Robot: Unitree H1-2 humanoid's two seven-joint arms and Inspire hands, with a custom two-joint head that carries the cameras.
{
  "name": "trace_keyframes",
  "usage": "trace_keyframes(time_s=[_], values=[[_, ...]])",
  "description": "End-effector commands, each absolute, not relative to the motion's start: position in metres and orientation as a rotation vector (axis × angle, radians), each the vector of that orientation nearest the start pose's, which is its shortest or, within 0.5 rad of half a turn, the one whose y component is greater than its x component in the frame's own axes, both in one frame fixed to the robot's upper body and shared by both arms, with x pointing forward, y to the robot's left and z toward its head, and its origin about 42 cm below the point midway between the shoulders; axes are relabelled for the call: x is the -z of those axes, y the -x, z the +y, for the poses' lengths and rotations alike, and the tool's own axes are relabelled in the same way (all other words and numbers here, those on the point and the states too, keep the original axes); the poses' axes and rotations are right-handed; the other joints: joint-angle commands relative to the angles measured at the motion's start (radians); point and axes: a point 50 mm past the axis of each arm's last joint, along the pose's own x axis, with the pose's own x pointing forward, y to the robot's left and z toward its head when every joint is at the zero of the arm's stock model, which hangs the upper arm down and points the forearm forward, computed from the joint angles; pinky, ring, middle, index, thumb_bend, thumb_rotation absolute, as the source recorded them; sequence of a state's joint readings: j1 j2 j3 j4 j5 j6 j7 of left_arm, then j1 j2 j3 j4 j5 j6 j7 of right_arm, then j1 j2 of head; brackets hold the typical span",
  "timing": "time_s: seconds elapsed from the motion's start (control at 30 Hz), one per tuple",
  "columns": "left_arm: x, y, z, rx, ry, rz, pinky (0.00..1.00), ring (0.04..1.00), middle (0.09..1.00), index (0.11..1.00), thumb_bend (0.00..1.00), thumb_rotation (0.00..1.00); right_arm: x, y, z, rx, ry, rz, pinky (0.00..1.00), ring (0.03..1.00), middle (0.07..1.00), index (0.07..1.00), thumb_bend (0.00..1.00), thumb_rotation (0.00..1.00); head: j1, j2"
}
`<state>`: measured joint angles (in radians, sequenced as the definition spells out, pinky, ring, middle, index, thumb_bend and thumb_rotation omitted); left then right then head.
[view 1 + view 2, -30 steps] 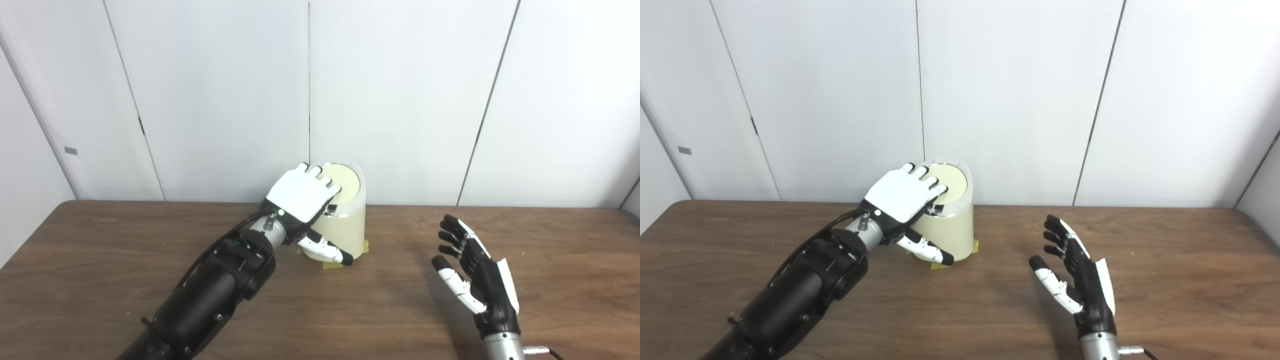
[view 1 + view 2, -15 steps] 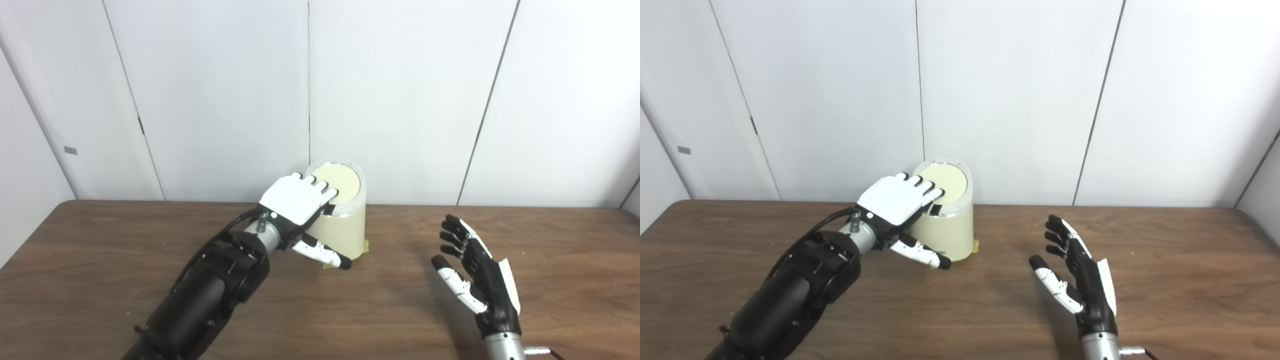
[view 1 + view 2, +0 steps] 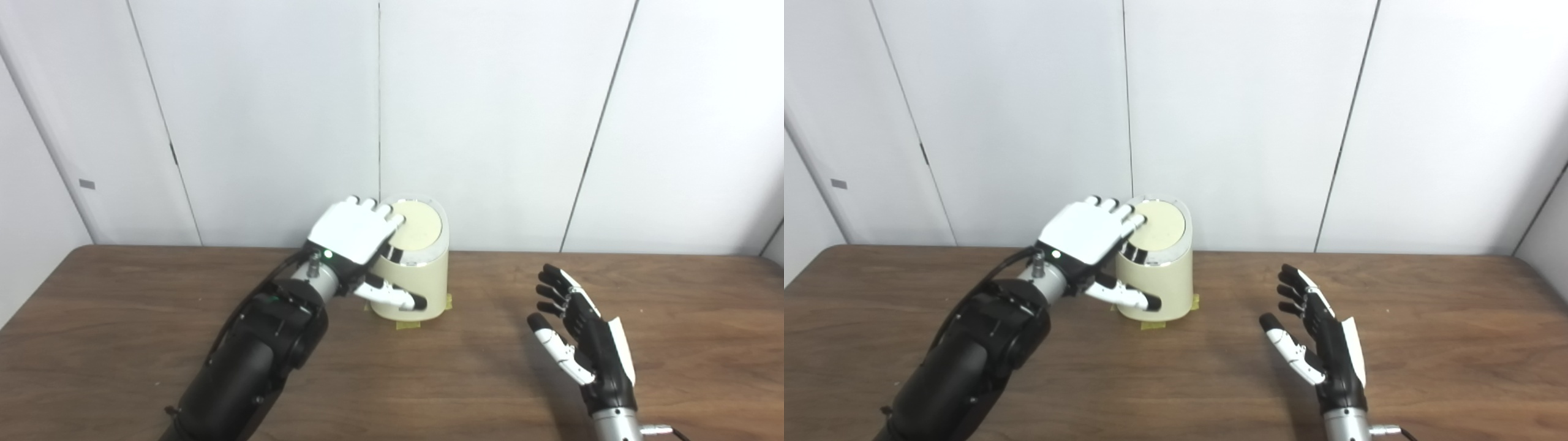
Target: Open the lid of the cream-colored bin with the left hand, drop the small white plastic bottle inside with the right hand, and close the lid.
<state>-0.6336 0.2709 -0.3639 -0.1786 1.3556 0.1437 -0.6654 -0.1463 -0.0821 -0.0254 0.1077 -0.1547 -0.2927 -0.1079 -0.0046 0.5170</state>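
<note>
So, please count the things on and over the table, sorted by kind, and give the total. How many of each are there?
Bin, cream-colored, lid down: 1
Robot hands: 2, the left hand over the bin's lid, the right hand open and empty above the table
Yellow tape patches at the bin's foot: at least 2 showing
White plastic bottle: 0 in view
Total: 5

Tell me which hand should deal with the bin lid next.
Neither. The left hand is lifting away from the closed lid of the cream-colored bin; the right hand waits open and empty, well apart.
</note>
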Motion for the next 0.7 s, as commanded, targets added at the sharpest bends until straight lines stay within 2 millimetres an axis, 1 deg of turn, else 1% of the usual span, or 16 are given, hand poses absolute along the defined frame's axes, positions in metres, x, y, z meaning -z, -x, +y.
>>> trace_keyframes(time_s=[0.0,0.27,0.4,0.43,0.47,0.5,0.53,0.57,0.6,0.67], values=[[-0.343,-0.404,0.147,0.128,-1.733,-0.398,1.00,1.000,1.000,1.000,0.81,1.00,-0.128,-0.323,-0.234,0.072,0.214,-0.350,0.74,0.815,0.845,0.842,0.44,0.58,0.000,0.001],[-0.352,-0.395,0.169,0.041,-1.586,-0.479,1.00,1.000,1.000,1.000,0.75,1.00,-0.128,-0.322,-0.234,0.071,0.204,-0.346,0.74,0.819,0.851,0.845,0.44,0.57,-0.001,0.002],[-0.349,-0.386,0.182,0.023,-1.393,-0.524,1.00,1.000,0.991,0.980,0.71,1.00,-0.128,-0.322,-0.234,0.065,0.190,-0.348,0.75,0.823,0.855,0.848,0.45,0.56,-0.003,0.005],[-0.342,-0.380,0.188,0.025,-1.296,-0.543,0.95,0.988,0.969,0.957,0.68,1.00,-0.129,-0.322,-0.235,0.065,0.198,-0.351,0.74,0.825,0.858,0.849,0.45,0.56,-0.005,0.008],[-0.337,-0.376,0.192,0.024,-1.230,-0.556,0.87,0.935,0.917,0.905,0.54,0.97,-0.129,-0.322,-0.235,0.065,0.204,-0.353,0.74,0.820,0.853,0.844,0.44,0.57,-0.005,0.008],[-0.328,-0.369,0.198,0.025,-1.132,-0.563,0.84,0.917,0.899,0.888,0.50,0.95,-0.130,-0.321,-0.235,0.064,0.205,-0.354,0.73,0.818,0.852,0.842,0.44,0.57,-0.004,0.010],[-0.322,-0.365,0.201,0.025,-1.071,-0.567,0.79,0.882,0.867,0.858,0.42,0.92,-0.130,-0.321,-0.235,0.063,0.204,-0.356,0.73,0.816,0.850,0.838,0.43,0.57,-0.003,0.011],[-0.315,-0.362,0.204,0.020,-1.019,-0.562,0.76,0.864,0.850,0.842,0.38,0.89,-0.131,-0.321,-0.236,0.059,0.196,-0.352,0.72,0.814,0.849,0.835,0.42,0.57,-0.004,0.011],[-0.303,-0.357,0.207,0.020,-0.940,-0.542,0.73,0.845,0.829,0.820,0.33,0.85,-0.131,-0.320,-0.236,0.052,0.184,-0.347,0.73,0.819,0.853,0.839,0.41,0.58,-0.006,0.012],[-0.281,-0.350,0.211,0.017,-0.814,-0.510,0.71,0.813,0.803,0.791,0.28,0.74,-0.132,-0.319,-0.236,0.043,0.168,-0.346,0.75,0.828,0.856,0.845,0.37,0.60,-0.009,0.013]])
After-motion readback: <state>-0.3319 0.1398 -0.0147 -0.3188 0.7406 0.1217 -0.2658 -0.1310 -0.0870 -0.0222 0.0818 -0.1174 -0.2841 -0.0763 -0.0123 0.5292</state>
